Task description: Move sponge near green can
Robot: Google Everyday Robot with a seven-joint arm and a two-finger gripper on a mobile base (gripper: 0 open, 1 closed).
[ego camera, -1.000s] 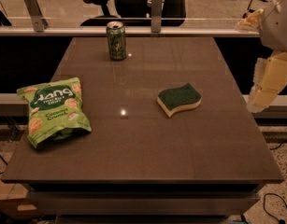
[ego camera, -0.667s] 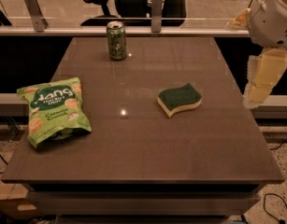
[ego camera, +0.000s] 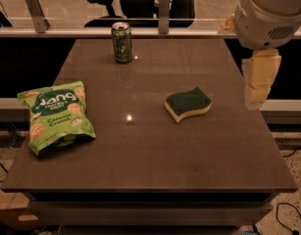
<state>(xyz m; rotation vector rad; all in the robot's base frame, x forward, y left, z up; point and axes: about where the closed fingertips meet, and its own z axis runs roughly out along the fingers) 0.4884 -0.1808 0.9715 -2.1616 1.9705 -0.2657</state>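
Note:
The sponge (ego camera: 188, 103), dark green on top with pale yellow foam below, lies flat on the brown table (ego camera: 150, 151), right of centre. The green can (ego camera: 122, 42) stands upright near the table's far edge, left of centre, well apart from the sponge. My gripper (ego camera: 258, 82) hangs down at the right side of the view, over the table's right edge, to the right of the sponge and above it. It touches nothing and holds nothing.
A green "Dang" chip bag (ego camera: 55, 115) lies flat at the table's left side. A rail with metal posts (ego camera: 163, 4) runs behind the table, with an office chair (ego camera: 111, 4) beyond it. The arm's white housing (ego camera: 270, 13) fills the top right corner.
The arm and gripper have moved left, in from the right edge of the view toward the table. The sponge, can and bag have not moved.

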